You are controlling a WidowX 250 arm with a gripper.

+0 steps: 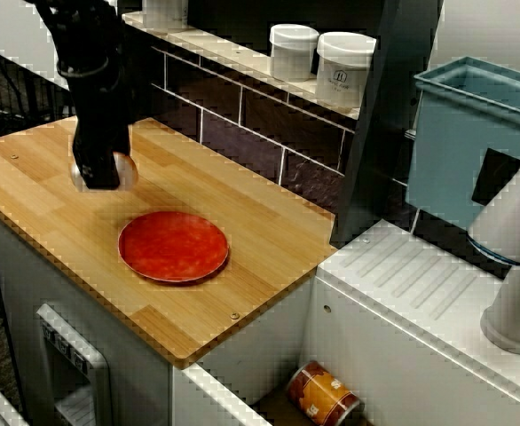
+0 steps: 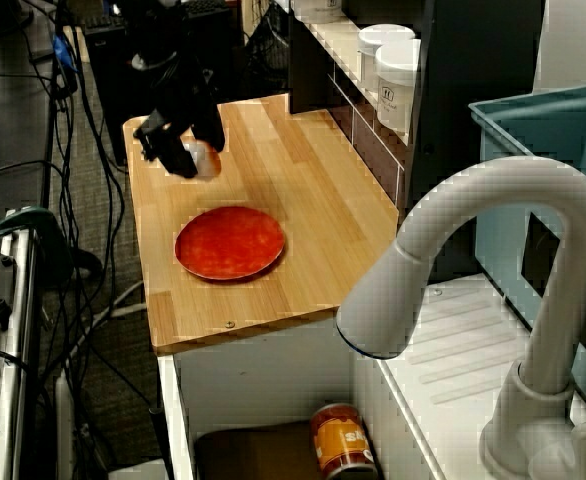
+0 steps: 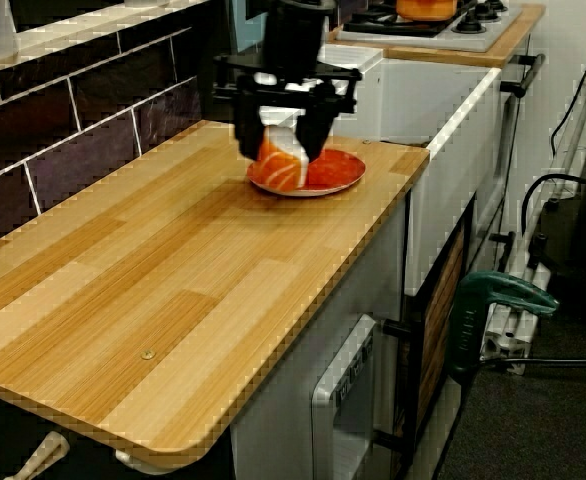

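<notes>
My black gripper (image 1: 100, 174) is shut on a small orange and white toy piece (image 3: 282, 162). In the low view along the counter the piece sits between the two fingers, just over the wood. A round red plate (image 1: 173, 246) lies flat on the wooden counter (image 1: 269, 231), a short way to the right of the gripper in the view from above. The view past the tap shows the gripper (image 2: 185, 158) behind and left of the plate (image 2: 230, 243), with the pale piece (image 2: 205, 160) peeking out at its side. Whether the piece touches the wood, I cannot tell.
Two white jars (image 1: 293, 50) (image 1: 344, 67) stand on the tiled ledge behind the counter. A teal bin (image 1: 473, 133) and a white tap (image 2: 493, 250) are at the sink side. An orange can (image 1: 324, 396) lies in the compartment below. Cables (image 2: 73, 130) hang off the counter's far end.
</notes>
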